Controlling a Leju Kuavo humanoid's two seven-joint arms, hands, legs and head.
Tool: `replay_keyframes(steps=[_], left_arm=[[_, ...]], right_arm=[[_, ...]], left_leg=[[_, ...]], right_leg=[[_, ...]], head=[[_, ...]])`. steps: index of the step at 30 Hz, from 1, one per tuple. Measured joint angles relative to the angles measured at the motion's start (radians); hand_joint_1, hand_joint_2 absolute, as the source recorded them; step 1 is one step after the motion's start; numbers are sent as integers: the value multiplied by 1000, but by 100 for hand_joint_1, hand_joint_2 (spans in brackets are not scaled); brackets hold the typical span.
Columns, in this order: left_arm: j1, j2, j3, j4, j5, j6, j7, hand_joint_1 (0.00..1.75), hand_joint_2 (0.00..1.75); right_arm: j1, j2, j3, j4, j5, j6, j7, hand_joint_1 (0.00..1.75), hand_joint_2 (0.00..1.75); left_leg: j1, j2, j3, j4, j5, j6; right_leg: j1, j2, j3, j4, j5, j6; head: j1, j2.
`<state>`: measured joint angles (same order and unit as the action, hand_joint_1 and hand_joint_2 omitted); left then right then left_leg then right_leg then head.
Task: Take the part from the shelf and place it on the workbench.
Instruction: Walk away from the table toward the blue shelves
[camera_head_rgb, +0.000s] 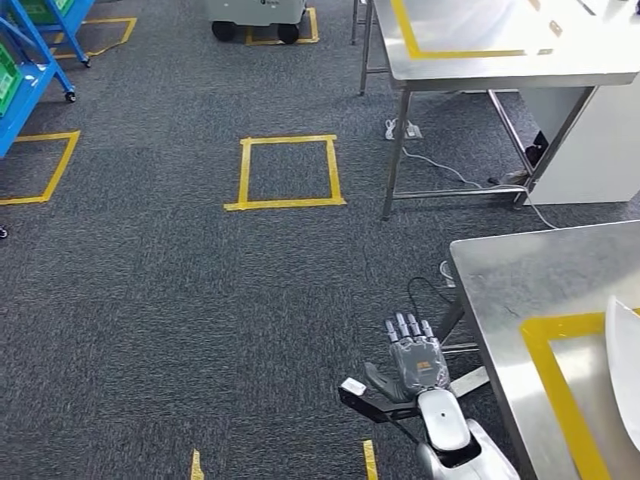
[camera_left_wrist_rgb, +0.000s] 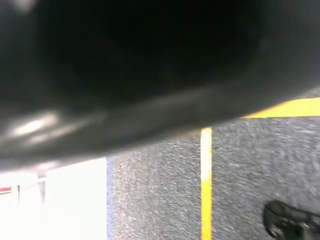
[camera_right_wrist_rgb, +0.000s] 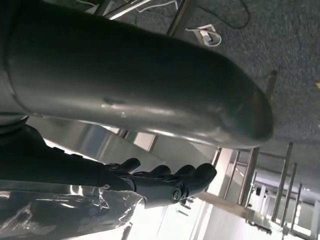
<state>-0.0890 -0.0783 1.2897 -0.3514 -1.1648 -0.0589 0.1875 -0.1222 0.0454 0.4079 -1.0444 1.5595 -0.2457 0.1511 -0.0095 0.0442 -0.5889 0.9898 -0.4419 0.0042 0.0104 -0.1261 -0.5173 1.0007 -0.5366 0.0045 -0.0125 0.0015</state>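
Currently our right hand (camera_head_rgb: 413, 352) hangs beside the steel workbench (camera_head_rgb: 513, 290), fingers straight, apart and empty; we cannot tell our left hand's state.

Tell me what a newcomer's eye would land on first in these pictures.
First the yellow tape square on the grey carpet, mid-floor. Then the robot's right hand, fingers apart and empty, beside the steel workbench at lower right, where a white part lies at the picture's edge.

White part (camera_head_rgb: 623, 365) lying on steel workbench (camera_head_rgb: 498, 290), inside yellow-taped rectangle, cut off at frame edge. Blue shelf (camera_head_rgb: 26, 75) well apart.
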Motion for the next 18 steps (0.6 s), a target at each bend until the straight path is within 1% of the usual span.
replay_keyframes(steps=[1, 2, 3, 4, 5, 6, 7, 8, 9, 10, 11, 12, 13, 14, 15, 16, 17, 18], left_arm=[[1, 0, 0, 0, 0, 0, 0, 0, 0], [0, -1, 0, 0, -1, 0, 0, 0, 0], [-3, -2, 0, 0, -1, 0, 0, 0, 0], [-7, -3, 0, 0, -1, 0, 0, 0, 0], [-8, -3, 0, 0, -1, 0, -1, 0, 0], [-8, -4, 0, 0, -2, -1, -2, 0, 0], [-7, -4, 0, 0, -2, -2, -3, 0, 0], [-4, -4, 0, 0, -3, -4, -4, 0, 0], [-3, -5, 0, 0, -4, -6, -5, 0, 0], [-3, -5, 0, 0, -5, -8, -6, 0, 0], [-3, -5, 0, 0, -6, -10, -8, 0, 0], [-3, -5, 0, 0, -6, -11, -10, 0, 0], [-2, -4, 0, 0, -7, -12, -11, 0, 0], [0, -4, 0, 0, -7, -12, -11, 0, 0], [2, -5, 0, 0, -7, -13, -12, 0, 0], [3, -6, 0, 0, -8, -13, -12, 0, 0], [2, -7, 0, 0, -8, -13, -12, 0, 0], [1, -9, 0, 0, -9, -13, -13, 0, 0]], right_arm=[[0, 3, -7, 8, 0, 1, 0, 0, 0], [1, 6, -14, 16, 0, 3, 0, 0, 0], [3, 7, -23, 26, 0, 8, 0, 0, 0], [8, 8, -34, 39, -1, 15, -1, 0, 0], [15, 10, -51, 56, -2, 20, -4, 0, 0], [22, 12, -73, 77, -3, 22, -8, 0, 0], [27, 15, -100, 103, -2, 19, -11, 0, 0], [32, 18, -128, 131, -2, 10, -15, 0, 0], [34, 21, -156, 161, -1, -2, -17, 0, 0], [36, 23, -182, 192, 0, -16, -18, 0, 0], [39, 25, -204, 220, 0, -27, -19, 0, 0], [41, 27, -225, 247, -1, -34, -19, 0, 0], [44, 30, -245, 272, -2, -37, -20, 0, 0], [47, 35, -266, 294, -4, -37, -22, 0, 0], [50, 39, -288, 315, -6, -35, -26, 0, 0], [53, 44, -314, 337, -10, -34, -31, 0, 0], [58, 48, -341, 360, -12, -33, -36, 0, 0], [65, 50, -370, 385, -15, -32, -41, 0, 0]], left_leg=[[3, -11, 3, -4, 2, 6], [7, -22, 6, -9, 4, 11], [8, -34, 6, -9, 5, 14], [8, -48, 6, -9, 4, 17], [8, -63, 6, -9, 4, 17], [9, -80, 6, -8, 4, 18], [9, -96, 7, -7, 4, 17], [10, -111, 8, -6, 3, 16], [11, -126, 9, -4, 2, 13], [10, -140, 7, -1, 1, 8], [10, -152, 3, 2, 1, 2], [11, -163, -1, 4, 2, -5], [12, -174, -6, 5, 5, -12], [15, -185, -9, 4, 7, -18], [15, -177, -11, 6, 4, -23], [14, -155, -18, 21, -7, -28], [13, -125, -33, 56, -30, -31], [11, -89, -59, 112, -62, -34]], right_leg=[[-2, 23, -7, 20, -15, 5], [-5, 53, -26, 61, -39, 9], [-9, 88, -55, 123, -69, 13], [-12, 108, -91, 194, -99, 15], [-13, 118, -122, 252, -117, 17], [-15, 122, -142, 281, -117, 18], [-16, 124, -143, 270, -96, 19], [-17, 129, -125, 220, -59, 19], [-21, 146, -96, 149, -19, 20], [-26, 174, -68, 84, 9, 20], [-30, 198, -46, 38, 24, 20], [-31, 215, -35, 17, 27, 18], [-31, 219, -32, 14, 24, 14], [-30, 208, -29, 14, 26, 9], [-29, 196, -27, 12, 27, 3], [-29, 183, -25, 9, 29, -3], [-29, 168, -22, 6, 29, -9], [-27, 151, -20, 5, 28, -14]], head=[[2, 0], [4, 0], [7, 0], [9, 0], [10, 0], [10, 0], [10, 0], [10, 0], [10, 0], [11, 0], [11, 0], [11, 0], [11, 0], [11, 0], [10, 0], [7, 0], [4, 0], [1, 0]])
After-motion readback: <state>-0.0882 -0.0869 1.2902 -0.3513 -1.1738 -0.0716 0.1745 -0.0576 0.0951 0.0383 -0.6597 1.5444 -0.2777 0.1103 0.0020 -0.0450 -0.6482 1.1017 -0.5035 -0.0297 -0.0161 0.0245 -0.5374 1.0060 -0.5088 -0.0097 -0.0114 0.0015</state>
